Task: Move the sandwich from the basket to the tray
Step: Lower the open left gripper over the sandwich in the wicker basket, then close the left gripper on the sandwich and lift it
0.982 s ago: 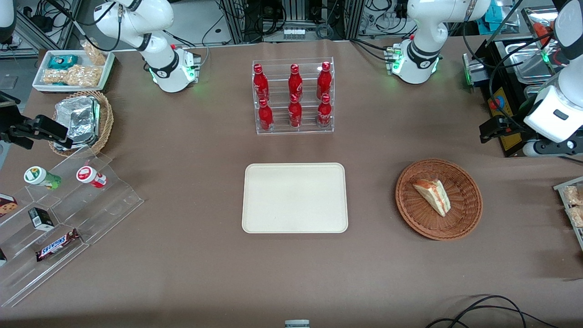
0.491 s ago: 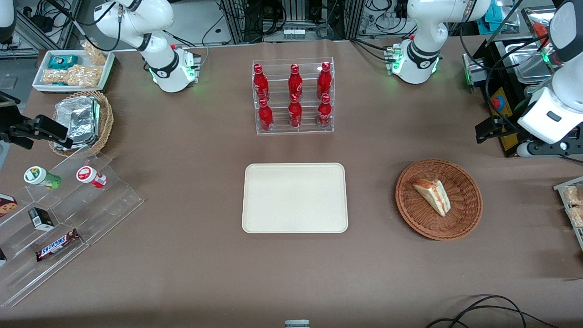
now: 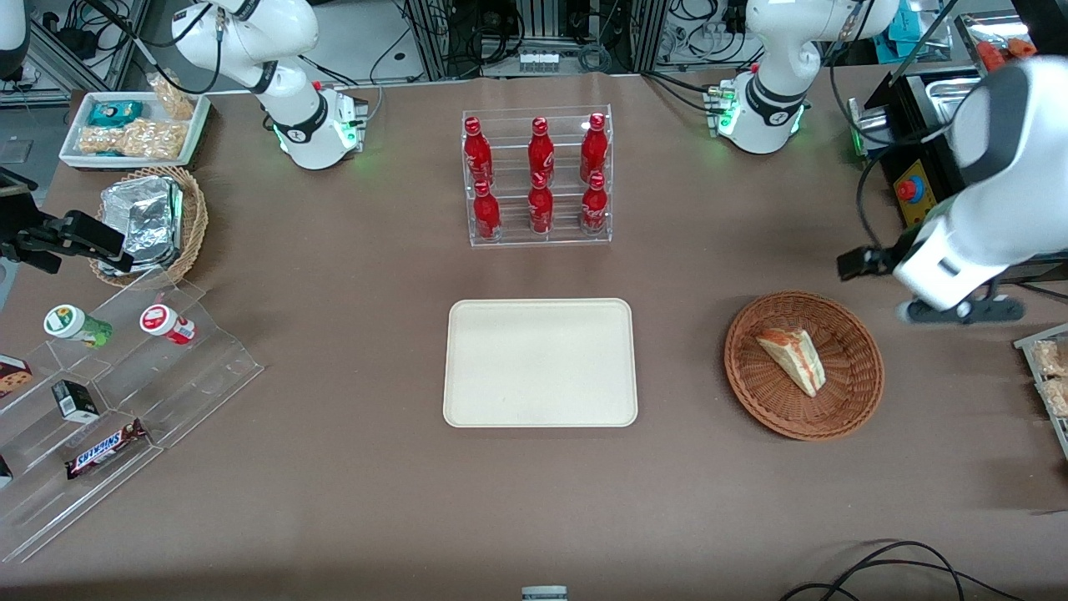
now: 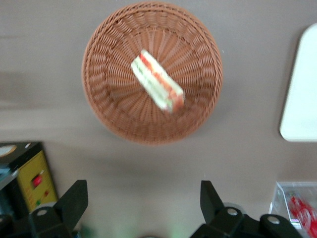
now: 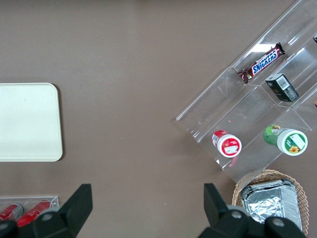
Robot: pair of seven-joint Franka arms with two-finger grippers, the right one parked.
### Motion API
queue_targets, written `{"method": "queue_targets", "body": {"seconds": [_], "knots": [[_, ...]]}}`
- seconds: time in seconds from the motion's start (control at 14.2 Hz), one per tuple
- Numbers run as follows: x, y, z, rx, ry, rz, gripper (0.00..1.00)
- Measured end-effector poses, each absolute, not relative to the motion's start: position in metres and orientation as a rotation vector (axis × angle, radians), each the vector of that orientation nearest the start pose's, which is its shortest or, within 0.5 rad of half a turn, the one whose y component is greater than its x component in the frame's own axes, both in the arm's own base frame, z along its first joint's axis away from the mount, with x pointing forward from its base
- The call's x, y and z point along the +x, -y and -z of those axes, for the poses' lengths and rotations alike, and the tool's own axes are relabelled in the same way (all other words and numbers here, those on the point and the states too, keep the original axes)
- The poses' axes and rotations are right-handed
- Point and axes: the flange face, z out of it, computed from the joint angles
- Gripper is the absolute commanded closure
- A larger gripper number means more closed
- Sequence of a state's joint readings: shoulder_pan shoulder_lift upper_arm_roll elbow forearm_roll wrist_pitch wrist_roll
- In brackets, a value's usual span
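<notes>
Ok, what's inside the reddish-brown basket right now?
Only the sandwich lies in the basket, a single wrapped wedge on the weave. Whatever is under the sandwich is covered. The gripper hangs open above the table beside the basket, touching nothing.

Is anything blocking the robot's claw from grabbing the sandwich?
No. The gripper hangs open above the table beside the basket, and the sandwich lies uncovered in it. Only bare table separates basket and tray.

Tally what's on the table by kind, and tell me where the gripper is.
Red bottles: 6
Wicker baskets: 2
Sandwich: 1
Beige tray: 1
Snack tray: 1
Cups: 2
Snickers bar: 1
Total: 14
Gripper: fingers open, above the table beside the sandwich's basket.
</notes>
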State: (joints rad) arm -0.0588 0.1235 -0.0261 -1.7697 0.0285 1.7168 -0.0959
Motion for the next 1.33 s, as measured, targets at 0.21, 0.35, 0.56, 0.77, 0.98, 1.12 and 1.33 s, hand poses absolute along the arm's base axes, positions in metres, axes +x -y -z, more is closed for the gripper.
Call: {"method": "queue_targets", "body": {"seconds": [0.21,0.35,0.56,0.77,0.98,1.12,1.33], "knots": [[0.577,0.047,-0.398,-3.094,0.109,-0.21,0.0],[0.57,0.047,-0.366,-3.083,0.276,-0.173,0.0],[0.565,0.048,-0.34,-3.002,0.719,-0.145,0.0],[0.57,0.055,-0.315,-2.855,1.166,-0.113,0.0],[0.575,0.057,-0.285,-2.765,1.358,-0.112,0.0],[0.575,0.057,-0.265,-2.744,1.381,-0.133,0.32],[0.574,0.057,-0.25,-2.729,1.382,-0.162,0.88]]}}
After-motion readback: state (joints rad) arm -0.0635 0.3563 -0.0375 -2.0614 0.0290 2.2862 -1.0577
